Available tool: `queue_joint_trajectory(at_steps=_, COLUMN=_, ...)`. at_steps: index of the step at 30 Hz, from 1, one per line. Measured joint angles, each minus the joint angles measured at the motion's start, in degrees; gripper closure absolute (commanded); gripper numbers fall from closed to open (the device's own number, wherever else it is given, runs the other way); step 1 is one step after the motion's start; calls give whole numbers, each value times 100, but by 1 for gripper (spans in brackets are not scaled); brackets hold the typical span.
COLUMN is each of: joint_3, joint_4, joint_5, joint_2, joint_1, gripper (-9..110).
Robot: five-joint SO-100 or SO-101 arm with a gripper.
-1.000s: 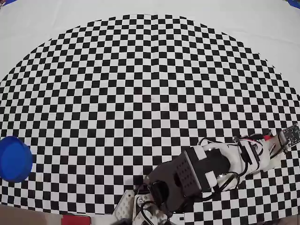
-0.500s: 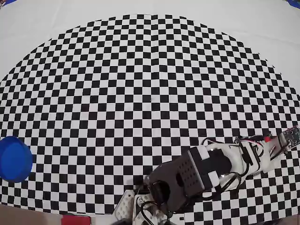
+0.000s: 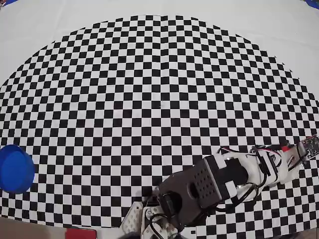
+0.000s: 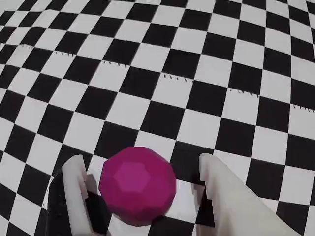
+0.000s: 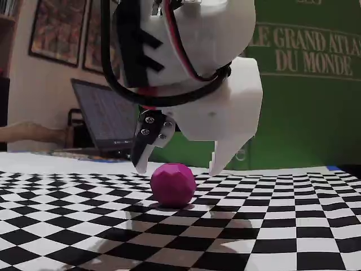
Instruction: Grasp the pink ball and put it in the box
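Two spread fingers of the gripper (image 4: pixel 140 184) flank the round pink ball (image 4: pixel 138 185), untouched, showing no long axis.

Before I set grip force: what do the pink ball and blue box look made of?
The pink ball looks matte and faceted, without shine; possibly foam or printed plastic, hard to tell. The blue box looks like smooth, solid-coloured plastic. The hand straddles the ball, open.
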Motion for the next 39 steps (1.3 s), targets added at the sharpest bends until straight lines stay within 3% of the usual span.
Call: queue_joint_trajectory(at_steps=39, joint_3=-308, joint_4=0, joint_5=0, joint_2=-413, joint_1=-9, gripper=75)
